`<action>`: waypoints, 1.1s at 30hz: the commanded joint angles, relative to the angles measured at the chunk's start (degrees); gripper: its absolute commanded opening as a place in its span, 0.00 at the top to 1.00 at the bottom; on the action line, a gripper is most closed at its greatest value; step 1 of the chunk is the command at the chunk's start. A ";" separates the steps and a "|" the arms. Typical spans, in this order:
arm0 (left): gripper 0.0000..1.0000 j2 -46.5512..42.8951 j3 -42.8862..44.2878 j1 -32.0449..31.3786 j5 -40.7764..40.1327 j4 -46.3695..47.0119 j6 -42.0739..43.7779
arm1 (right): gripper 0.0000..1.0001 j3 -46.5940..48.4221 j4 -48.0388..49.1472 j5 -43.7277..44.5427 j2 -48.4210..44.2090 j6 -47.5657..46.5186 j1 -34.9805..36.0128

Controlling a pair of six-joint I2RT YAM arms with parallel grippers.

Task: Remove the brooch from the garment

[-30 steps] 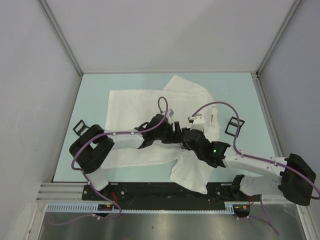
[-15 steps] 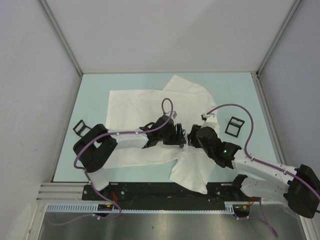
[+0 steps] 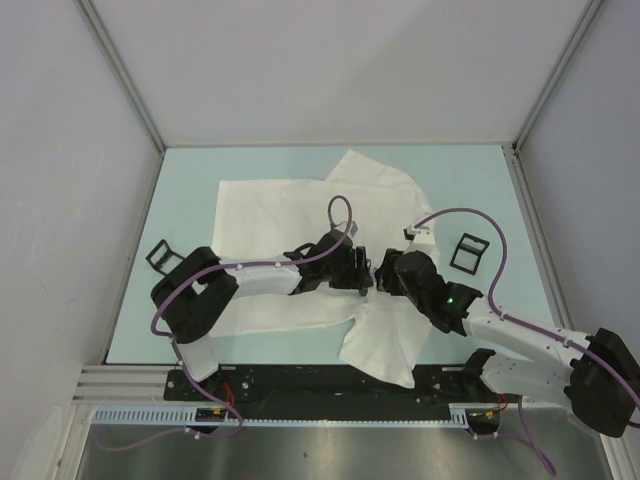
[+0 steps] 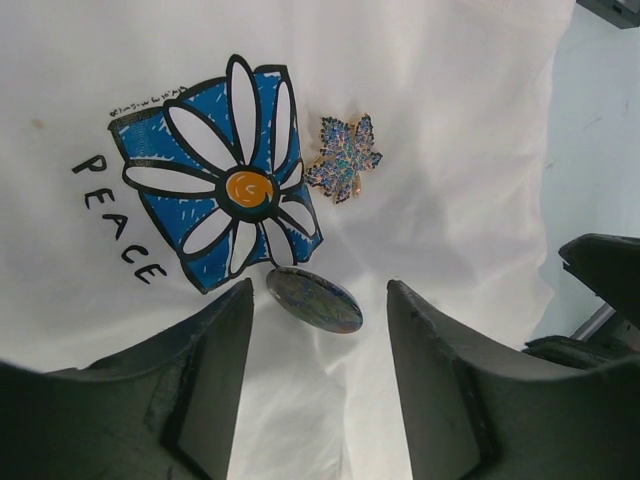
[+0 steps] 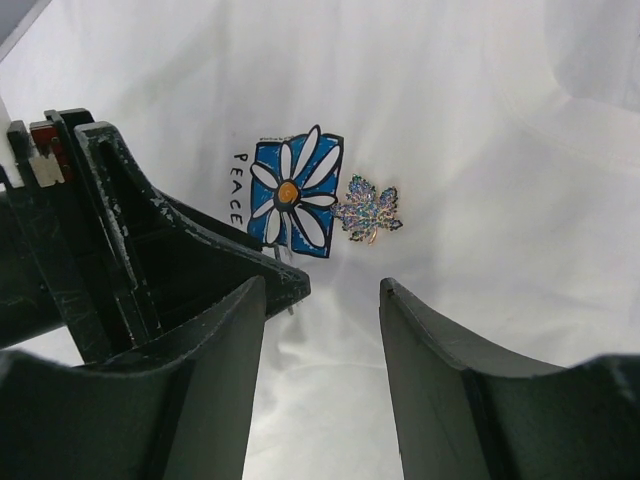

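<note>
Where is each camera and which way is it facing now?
Top external: above, behind the robot, looking down; left arm and right arm meet over the T-shirt.
Left wrist: on the left arm, looking down at the dark round brooch; left gripper frames it.
Right wrist: on the right arm, facing the flower print; right gripper below, left gripper beside.
Shared: both wrist views show the flower print and leaf-shaped pin.

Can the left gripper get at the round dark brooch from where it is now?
Probably yes. The round dark brooch lies on the shirt, in line with the gap of the open left gripper. Nothing covers it, and the right gripper sits off to one side.
</note>
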 commanded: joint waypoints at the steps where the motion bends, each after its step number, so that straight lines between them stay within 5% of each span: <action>1: 0.43 -0.88 0.22 -0.44 0.27 2.46 1.03 | 0.46 -0.02 3.09 -2.12 1.80 1.96 -1.08; 4: 0.50 -1.23 -0.23 -0.44 0.44 3.17 1.38 | 0.46 -0.11 3.62 -3.09 2.68 1.88 -1.51; 17: 0.48 -0.09 1.18 -0.52 0.44 0.80 2.53 | 0.46 -0.02 3.44 -4.32 2.85 1.26 -2.31; 33: 0.84 -3.25 -2.07 -0.52 0.80 2.99 3.84 | 0.46 -0.02 4.50 -7.40 5.40 2.40 -3.18</action>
